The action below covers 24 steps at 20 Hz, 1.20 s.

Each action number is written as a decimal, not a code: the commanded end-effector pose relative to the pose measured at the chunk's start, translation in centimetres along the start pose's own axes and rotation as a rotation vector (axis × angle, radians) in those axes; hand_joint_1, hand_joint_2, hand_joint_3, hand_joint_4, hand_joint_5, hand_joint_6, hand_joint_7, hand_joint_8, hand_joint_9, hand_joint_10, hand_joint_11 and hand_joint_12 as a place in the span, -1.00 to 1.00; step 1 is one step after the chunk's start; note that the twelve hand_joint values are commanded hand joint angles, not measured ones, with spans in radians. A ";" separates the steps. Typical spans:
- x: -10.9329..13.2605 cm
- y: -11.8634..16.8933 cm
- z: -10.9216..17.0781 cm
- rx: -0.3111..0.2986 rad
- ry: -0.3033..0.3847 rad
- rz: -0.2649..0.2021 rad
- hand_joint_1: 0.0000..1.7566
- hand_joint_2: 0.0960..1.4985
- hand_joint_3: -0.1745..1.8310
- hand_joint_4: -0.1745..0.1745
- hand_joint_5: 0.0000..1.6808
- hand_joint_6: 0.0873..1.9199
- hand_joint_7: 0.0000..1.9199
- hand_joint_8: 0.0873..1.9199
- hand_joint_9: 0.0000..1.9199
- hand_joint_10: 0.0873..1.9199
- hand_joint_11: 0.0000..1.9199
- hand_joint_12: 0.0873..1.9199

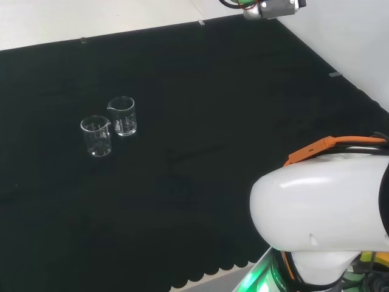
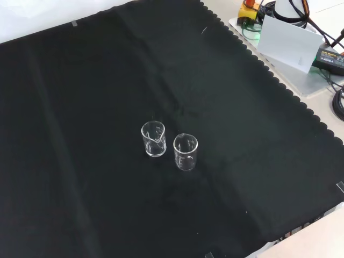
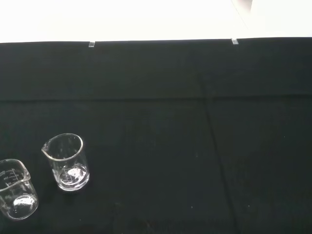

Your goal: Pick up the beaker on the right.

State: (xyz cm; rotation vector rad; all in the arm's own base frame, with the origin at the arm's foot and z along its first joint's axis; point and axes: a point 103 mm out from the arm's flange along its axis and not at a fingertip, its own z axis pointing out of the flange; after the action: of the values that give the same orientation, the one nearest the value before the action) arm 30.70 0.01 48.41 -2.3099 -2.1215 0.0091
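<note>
Two upright beakers (image 1: 96,135) (image 1: 123,115) just beside each other (apart) on the cloth (image 1: 200,182), head view's left.

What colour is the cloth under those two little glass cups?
Plain black cloth with a scalloped edge, best seen in the front view.

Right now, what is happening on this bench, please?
Nothing is being handled yet. Two clear glass beakers stand upright and close together on the black cloth, and both look empty. In the head view, one beaker is to the right and slightly farther back, and the other beaker is to its left. The robot arm's white link is at the near right of that view, well away from both.
</note>
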 end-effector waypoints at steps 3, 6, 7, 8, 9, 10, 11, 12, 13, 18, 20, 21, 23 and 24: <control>-0.2 -0.4 -1.3 0.030 0.016 0.000 -0.83 0.98 -0.84 -0.14 -0.72 -0.92 -0.86 -0.65 -0.77 -0.50 -0.93 0.00; -0.4 -0.4 -1.2 0.034 0.013 0.003 -0.88 1.00 -0.83 -0.16 -0.75 -0.99 -0.92 -0.66 -0.84 -0.49 -0.99 0.01; -0.4 -0.3 -1.2 0.036 0.011 0.003 -0.89 1.00 -0.83 -0.16 -0.75 -1.00 -0.92 -0.66 -0.84 -0.48 -1.00 0.00; -0.3 -0.3 -1.2 0.037 0.011 0.003 -0.89 1.00 -0.83 -0.16 -0.75 -1.00 -0.92 -0.66 -0.85 -0.48 -1.00 0.00; -0.1 -0.3 -1.2 0.036 0.006 0.001 -0.89 1.00 -0.83 -0.17 -0.75 -1.00 -0.92 -0.66 -0.85 -0.48 -1.00 0.00; 0.0 -0.3 -1.1 0.036 0.004 0.001 -0.89 1.00 -0.83 -0.17 -0.75 -1.00 -0.92 -0.66 -0.85 -0.48 -1.00 0.00; 0.0 -0.3 -1.1 0.040 0.004 0.004 -0.89 1.00 -0.83 -0.17 -0.74 -1.00 -0.92 -0.66 -0.85 -0.48 -1.00 0.00; -0.1 -0.2 -0.9 0.044 0.004 0.006 -0.89 1.00 -0.83 -0.17 -0.74 -1.00 -0.92 -0.66 -0.85 -0.48 -1.00 0.00; -0.2 -0.1 -0.7 0.048 0.006 0.007 -0.88 1.00 -0.83 -0.17 -0.74 -1.00 -0.92 -0.66 -0.85 -0.48 -1.00 0.00; -0.5 0.6 1.1 0.071 0.015 0.016 -0.88 1.00 -0.83 -0.17 -0.74 -1.00 -0.92 -0.66 -0.85 -0.47 -1.00 -0.01; -0.5 0.9 1.7 0.079 0.021 0.022 -0.87 0.99 -0.84 -0.17 -0.73 -1.00 -0.92 -0.65 -0.85 -0.47 -1.00 -0.01; -0.4 1.1 2.1 0.084 0.025 0.024 -0.86 0.98 -0.84 -0.17 -0.73 -1.00 -0.92 -0.65 -0.85 -0.46 -1.00 -0.01; -0.3 1.6 2.8 0.088 0.029 0.028 -0.83 0.96 -0.84 -0.17 -0.73 -1.00 -0.92 -0.64 -0.86 -0.45 -1.00 -0.01; -0.2 1.9 3.1 0.089 0.034 0.028 -0.81 0.95 -0.85 -0.18 -0.73 -1.00 -0.92 -0.64 -0.86 -0.45 -1.00 -0.01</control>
State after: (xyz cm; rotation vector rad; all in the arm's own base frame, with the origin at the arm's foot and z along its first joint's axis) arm 31.63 -0.42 46.75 -2.2750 -2.0535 0.0690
